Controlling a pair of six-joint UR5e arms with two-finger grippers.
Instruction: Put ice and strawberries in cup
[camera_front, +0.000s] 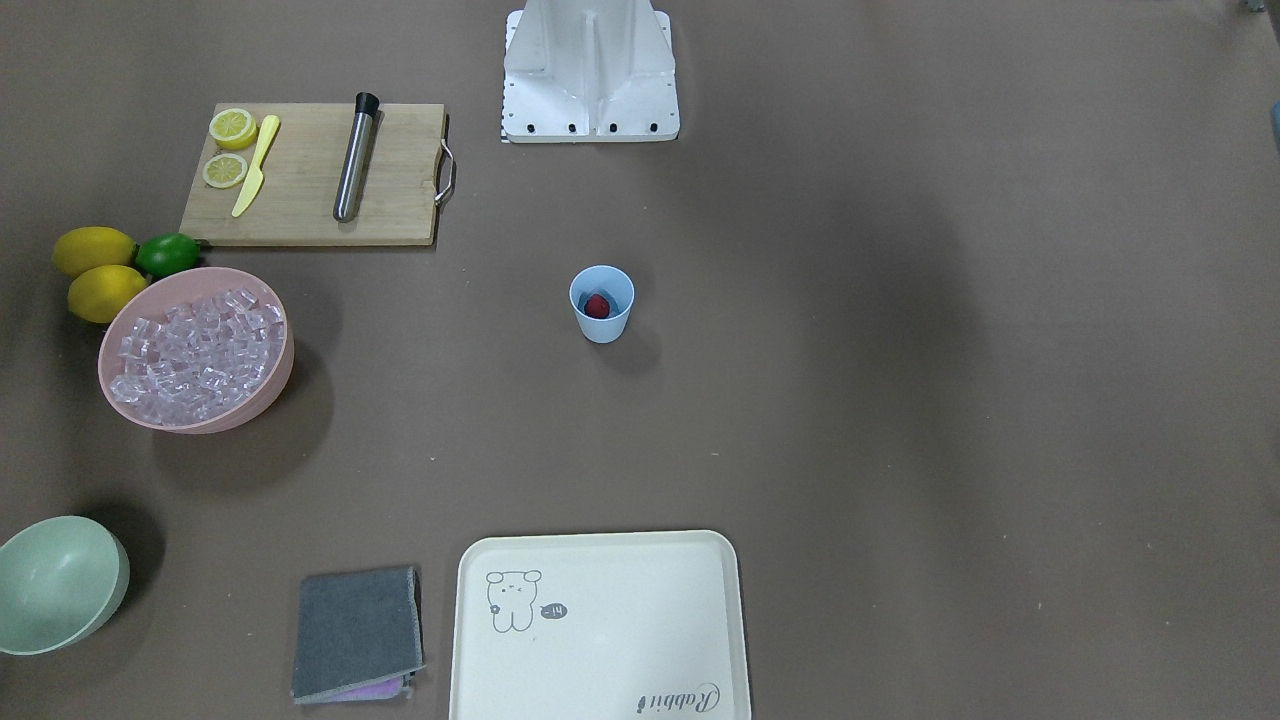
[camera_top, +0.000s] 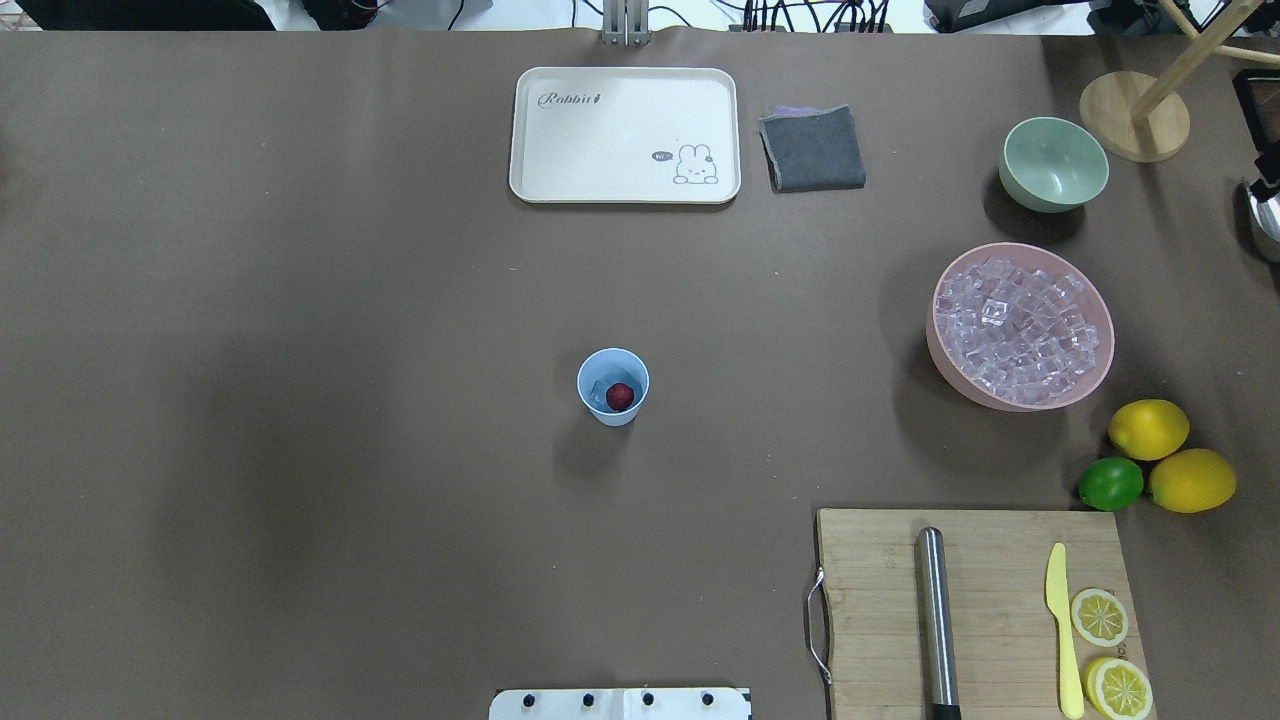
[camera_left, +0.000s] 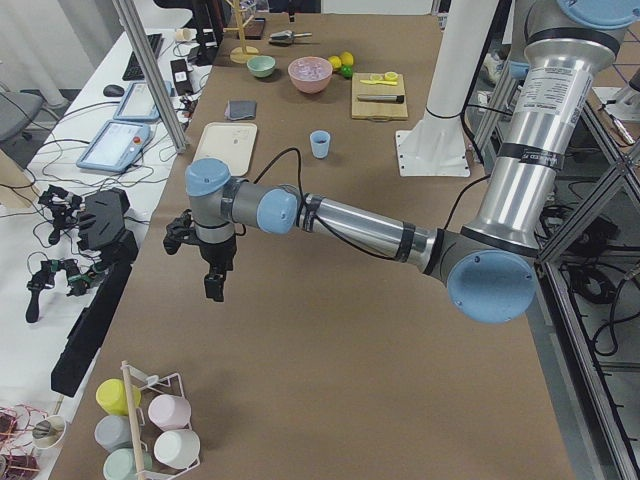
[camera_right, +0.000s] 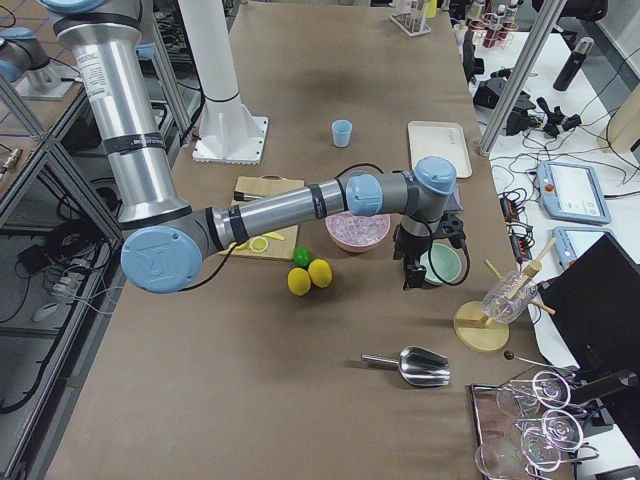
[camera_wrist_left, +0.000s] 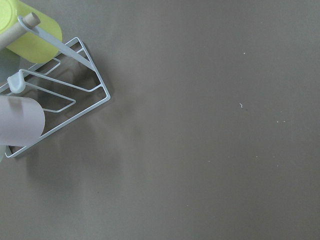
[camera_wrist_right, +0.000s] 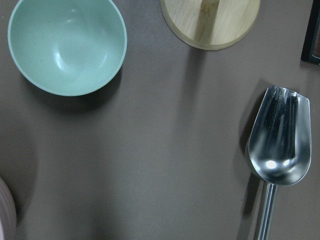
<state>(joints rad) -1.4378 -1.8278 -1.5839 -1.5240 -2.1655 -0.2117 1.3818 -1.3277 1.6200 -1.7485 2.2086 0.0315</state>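
Both the left gripper (camera_left: 213, 288) and right gripper (camera_right: 411, 276) are open; ice (camera_top: 1020, 330) poured from the scoop (camera_wrist_right: 278, 145) could miss the cup (camera_top: 600, 410) or tip it, spilling the strawberry (camera_top: 620, 396).

Silver tubular arms (camera_left: 360, 228), pale blue joint caps (camera_left: 487, 285), black cable (camera_left: 290, 151), black jaws, white base (camera_front: 590, 75)

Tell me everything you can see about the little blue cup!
The cup is small and light blue. It looks plastic, has no handle, and is wider at its open mouth than at its base. It stands upright by itself near the middle of the brown table, touching nothing but the tabletop. Inside lies a red strawberry; the rest of the inside is too small to make out.
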